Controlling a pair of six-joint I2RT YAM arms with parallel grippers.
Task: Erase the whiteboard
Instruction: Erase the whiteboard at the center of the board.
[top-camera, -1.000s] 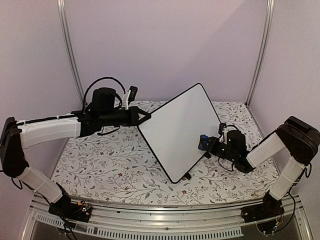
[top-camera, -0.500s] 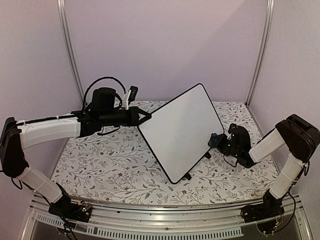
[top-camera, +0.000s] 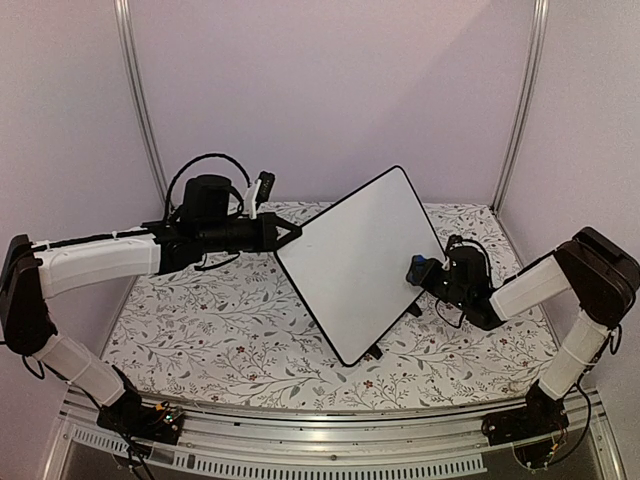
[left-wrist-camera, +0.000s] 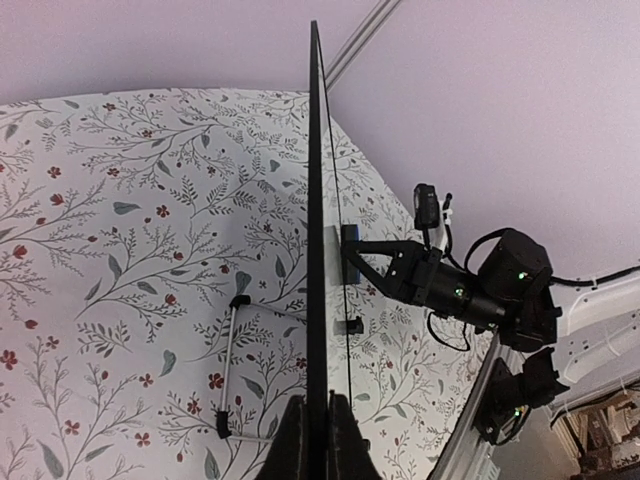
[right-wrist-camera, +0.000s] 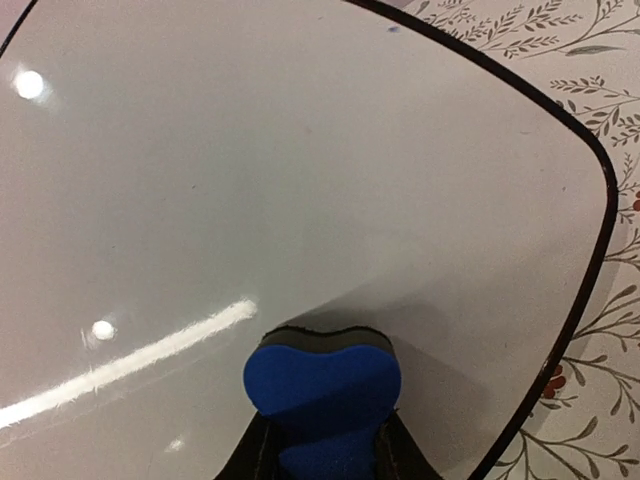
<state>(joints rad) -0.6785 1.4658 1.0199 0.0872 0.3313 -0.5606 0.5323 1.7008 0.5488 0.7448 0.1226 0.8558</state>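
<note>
The whiteboard (top-camera: 362, 262) stands tilted on the table, glossy white with a thin black rim, and shows no writing. My left gripper (top-camera: 288, 235) is shut on its upper left edge; in the left wrist view the board (left-wrist-camera: 316, 250) is edge-on between the fingers (left-wrist-camera: 296, 445). My right gripper (top-camera: 424, 272) is shut on the small blue eraser (top-camera: 417, 266) and holds it against the board's right part. In the right wrist view the eraser (right-wrist-camera: 322, 385) presses on the white surface (right-wrist-camera: 280, 170) near the rounded corner.
The table has a floral cloth (top-camera: 220, 320). The board's wire stand (left-wrist-camera: 232, 365) lies on the cloth behind the board. Lilac walls and metal posts (top-camera: 140, 100) enclose the back and sides.
My right gripper with the eraser left the board's lower right part, swung out to the right, then came back onto the board higher up. The left arm and board stayed still.
</note>
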